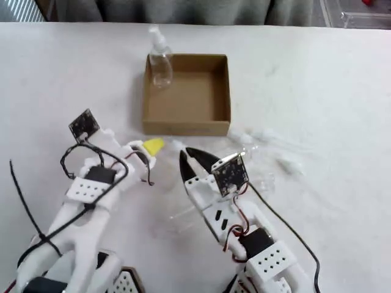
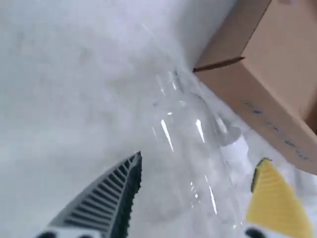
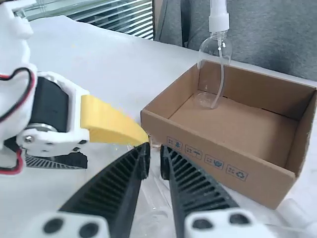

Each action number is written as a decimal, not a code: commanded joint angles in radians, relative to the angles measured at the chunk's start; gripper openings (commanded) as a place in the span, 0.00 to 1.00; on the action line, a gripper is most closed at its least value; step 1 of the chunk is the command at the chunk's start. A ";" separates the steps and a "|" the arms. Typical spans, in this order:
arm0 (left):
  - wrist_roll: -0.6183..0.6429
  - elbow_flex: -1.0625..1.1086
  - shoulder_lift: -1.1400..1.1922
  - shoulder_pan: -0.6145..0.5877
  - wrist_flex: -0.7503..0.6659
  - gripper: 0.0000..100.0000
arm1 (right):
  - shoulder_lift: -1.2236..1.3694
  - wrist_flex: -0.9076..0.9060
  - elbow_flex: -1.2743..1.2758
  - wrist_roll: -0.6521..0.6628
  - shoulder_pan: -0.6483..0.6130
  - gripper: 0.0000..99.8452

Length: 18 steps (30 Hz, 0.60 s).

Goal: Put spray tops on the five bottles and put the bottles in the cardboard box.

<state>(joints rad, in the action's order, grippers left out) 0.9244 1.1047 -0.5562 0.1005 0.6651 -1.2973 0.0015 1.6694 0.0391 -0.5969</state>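
A clear bottle (image 2: 184,163) lies on the white table between the fingers of my left gripper (image 2: 200,159), which is open astride it. A small white part (image 2: 237,148) lies beside that bottle. In the high view the left gripper (image 1: 151,149), with its yellow finger (image 3: 109,126), sits just in front of the cardboard box (image 1: 183,127). My right gripper (image 1: 183,154) is close beside it, its black fingertips (image 3: 141,153) together, and I see nothing between them. One bottle with a spray top (image 1: 160,64) stands in the box's far left corner.
Clear bottles (image 1: 259,168) and loose white spray tops (image 1: 287,162) lie on the table right of the box's front corner. A thin clear tube (image 1: 178,213) lies between the two arms. The box wall (image 2: 267,74) rises close to the left gripper.
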 commanded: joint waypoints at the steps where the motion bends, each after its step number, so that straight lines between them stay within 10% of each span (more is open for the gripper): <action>1: 0.015 -0.068 0.054 -0.005 -0.081 0.34 | -0.004 -0.007 0.005 0.011 0.002 0.03; 18: 0.057 -0.153 0.312 -0.012 -0.098 0.34 | -0.005 -0.007 0.005 0.011 0.002 0.03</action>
<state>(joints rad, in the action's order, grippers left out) 0.9705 1.0127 -0.2539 0.1005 0.5762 -1.2973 0.0015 1.6694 0.0391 -0.5969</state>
